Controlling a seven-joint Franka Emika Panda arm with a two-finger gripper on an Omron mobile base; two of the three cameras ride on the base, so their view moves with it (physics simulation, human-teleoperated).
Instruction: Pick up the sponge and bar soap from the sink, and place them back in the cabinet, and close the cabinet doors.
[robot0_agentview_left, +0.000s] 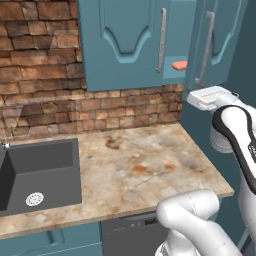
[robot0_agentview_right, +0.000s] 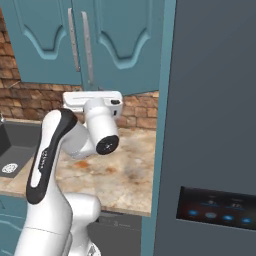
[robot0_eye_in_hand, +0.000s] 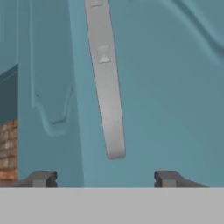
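The teal cabinet (robot0_agentview_left: 175, 30) has its left door (robot0_agentview_left: 122, 40) shut and its right door (robot0_agentview_left: 220, 35) ajar. In the gap between them the salmon-pink bar soap (robot0_agentview_left: 179, 65) lies on the inner shelf. My gripper (robot0_eye_in_hand: 105, 179) is open just below the lower end of the right door's silver handle (robot0_eye_in_hand: 106, 87), close to the door face, with nothing between the fingertips (robot0_eye_in_hand: 41, 178). My white hand (robot0_agentview_left: 209, 97) hovers under that door's handle (robot0_agentview_left: 206, 47). The dark grey sink (robot0_agentview_left: 40, 172) with its white drain (robot0_agentview_left: 34, 199) lies at the far left. The sponge is out of view.
A brick wall (robot0_agentview_left: 45, 75) backs the marble counter (robot0_agentview_left: 145, 165). A tall dark fridge (robot0_agentview_right: 215, 125) stands right of the cabinet, close to my arm. The right door's handle hangs above my hand (robot0_agentview_right: 95, 102).
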